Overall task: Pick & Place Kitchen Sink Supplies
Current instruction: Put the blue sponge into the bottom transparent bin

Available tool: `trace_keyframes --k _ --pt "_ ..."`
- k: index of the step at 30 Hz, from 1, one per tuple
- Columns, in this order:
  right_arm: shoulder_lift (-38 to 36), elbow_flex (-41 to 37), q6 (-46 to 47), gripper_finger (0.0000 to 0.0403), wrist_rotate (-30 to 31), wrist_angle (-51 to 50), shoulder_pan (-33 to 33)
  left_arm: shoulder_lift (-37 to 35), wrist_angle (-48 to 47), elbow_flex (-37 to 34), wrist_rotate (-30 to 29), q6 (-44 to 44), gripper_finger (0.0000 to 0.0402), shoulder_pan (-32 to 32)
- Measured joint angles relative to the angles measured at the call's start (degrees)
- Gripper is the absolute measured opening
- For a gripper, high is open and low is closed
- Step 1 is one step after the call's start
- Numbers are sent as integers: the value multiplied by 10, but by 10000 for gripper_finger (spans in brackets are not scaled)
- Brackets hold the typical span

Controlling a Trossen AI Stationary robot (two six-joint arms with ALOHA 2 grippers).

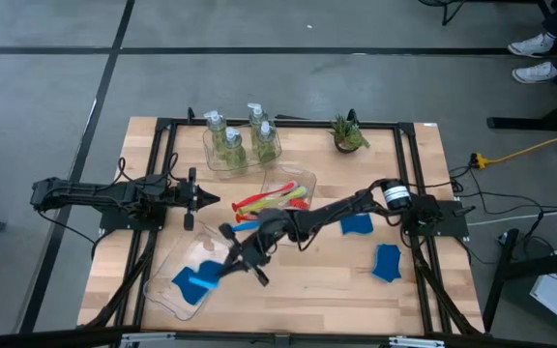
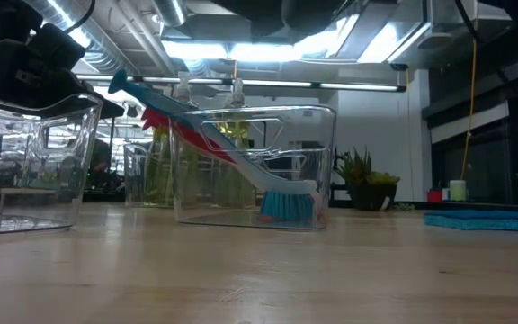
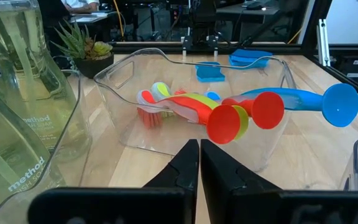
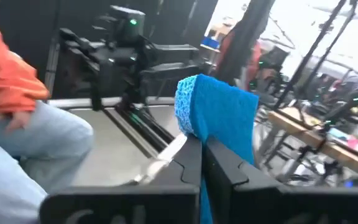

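My right gripper (image 1: 219,269) reaches across the table to the near left and is shut on a flat blue sponge (image 4: 219,115). It hangs over a clear tray (image 1: 162,290) that holds another blue sponge (image 1: 188,283). Two more blue sponges (image 1: 356,224) (image 1: 387,261) lie flat on the wood at the right. Red, yellow-green and blue brushes (image 3: 229,112) lean in a clear tray (image 1: 293,184), handles over its rim. Pump bottles (image 1: 232,140) stand in a far tray. My left gripper (image 3: 199,163) waits shut at the left, facing the brush tray. My right gripper pinches one end of the blue sponge (image 4: 196,134) between its two fingers (image 4: 225,163). The rest of the sponge sticks out past the fingertips. The fingers lie about level, reaching from the table's right toward its near left. The sponge is lifted clear of the table.
A small potted plant (image 1: 348,135) stands at the far right of the table. A dark frame (image 1: 162,135) runs around the work area. Bare wood lies along the near edge in the middle. In the right wrist view a seated person's orange sleeve (image 4: 8,68) shows beyond the table.
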Motion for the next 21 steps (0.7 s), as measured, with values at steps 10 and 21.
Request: trace_keyframes --k 10,21 --pt "0 25 -22 5 0 -31 -36 0 0 0 0 0 8 0" --pt "17 31 -89 7 0 -19 -37 0 0 0 0 0 10 0"
